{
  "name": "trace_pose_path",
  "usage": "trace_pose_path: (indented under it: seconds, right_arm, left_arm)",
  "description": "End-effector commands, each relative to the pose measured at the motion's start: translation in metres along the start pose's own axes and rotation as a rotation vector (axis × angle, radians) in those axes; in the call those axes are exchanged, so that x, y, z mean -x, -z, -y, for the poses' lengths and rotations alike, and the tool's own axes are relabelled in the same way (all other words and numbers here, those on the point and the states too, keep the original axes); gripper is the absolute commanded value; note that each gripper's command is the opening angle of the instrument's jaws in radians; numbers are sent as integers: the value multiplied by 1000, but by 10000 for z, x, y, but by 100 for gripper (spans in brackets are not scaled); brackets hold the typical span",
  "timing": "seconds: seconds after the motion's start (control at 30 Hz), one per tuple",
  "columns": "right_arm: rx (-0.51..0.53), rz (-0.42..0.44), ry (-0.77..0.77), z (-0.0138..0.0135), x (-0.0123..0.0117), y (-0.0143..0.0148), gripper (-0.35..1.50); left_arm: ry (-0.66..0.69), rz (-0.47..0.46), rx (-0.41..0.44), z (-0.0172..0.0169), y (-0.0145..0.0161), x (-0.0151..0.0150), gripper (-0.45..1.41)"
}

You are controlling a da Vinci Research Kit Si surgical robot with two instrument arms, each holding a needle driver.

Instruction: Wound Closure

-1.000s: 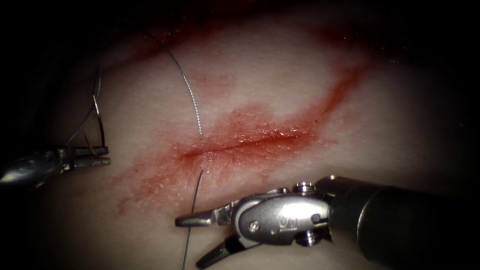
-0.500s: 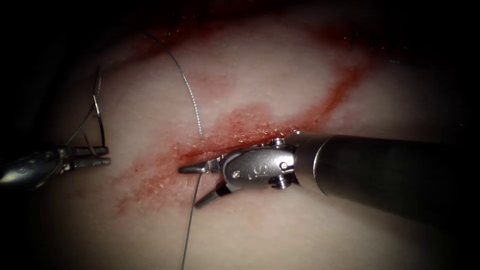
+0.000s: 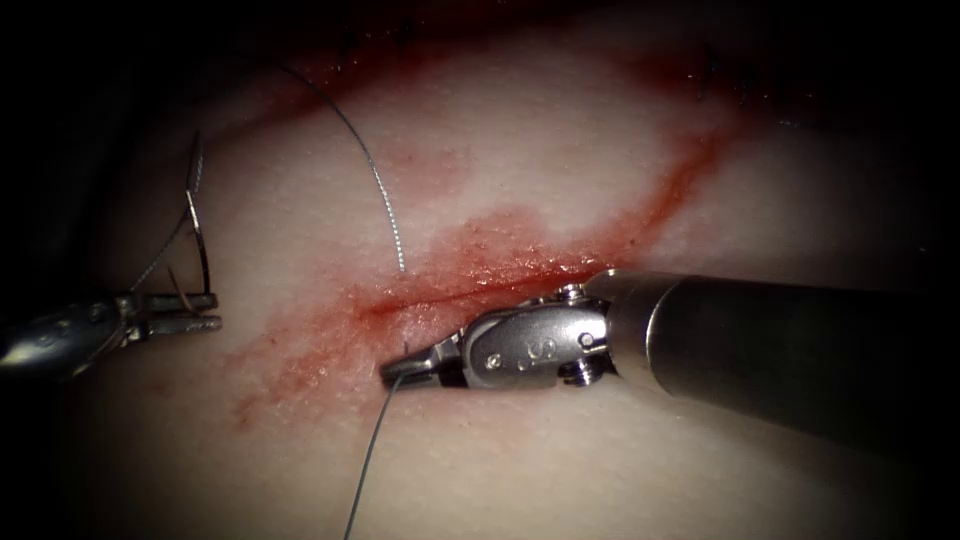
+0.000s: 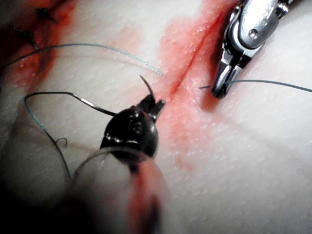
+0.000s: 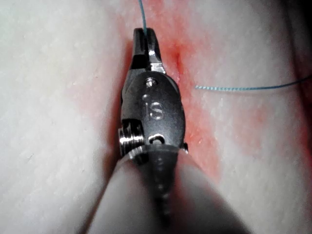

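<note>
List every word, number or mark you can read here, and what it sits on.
"iS": stamped faintly on the body of the right tool; the reading is uncertain.
No other text is readable.
The right tool's jaws are shut on the thread; the left tool holds the needle near its tip, out of the tissue, left of the cut.
</note>
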Motion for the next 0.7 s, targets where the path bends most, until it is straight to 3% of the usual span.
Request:
trace_pose_path:
  seconds: [0.03, 0.13, 0.2, 0.23, 0.3, 0.33, 0.4, 0.47, 0.57, 0.7]
  right_arm:
    - [-8, -8, 0, 7, -6, -11, -35]
    - [-77, -46, 9, 43, -49, -10, -35]
    - [-89, -54, 7, 50, -57, -10, -35]
    - [-116, -64, 4, 65, -75, -10, -35]
    - [-125, -69, 1, 71, -82, -11, -35]
    - [-148, -79, -2, 84, -98, -11, -35]
    - [-160, -83, 2, 90, -105, -11, -35]
    - [-206, -94, -2, 109, -127, -10, -35]
    - [-238, -109, 3, 124, -146, -11, -35]
    - [-237, -128, -4, 120, -160, -11, -35]
  left_arm:
    - [0, -1, 2, -1, -9, 3, -45]
    - [0, -1, 2, -1, -9, 3, -45]
    - [0, -1, 2, -1, -9, 3, -45]
    - [0, -1, 2, 0, -9, 3, -45]
    - [0, -1, 1, -1, -10, 3, -45]
    - [0, 2, 2, -1, -10, 3, -45]
    - [0, 1, 4, -1, -10, 3, -45]
    - [0, 1, 4, -1, -10, 3, -45]
    - [0, 1, 4, -1, -10, 3, -45]
    - [0, 1, 4, -1, -10, 3, -45]
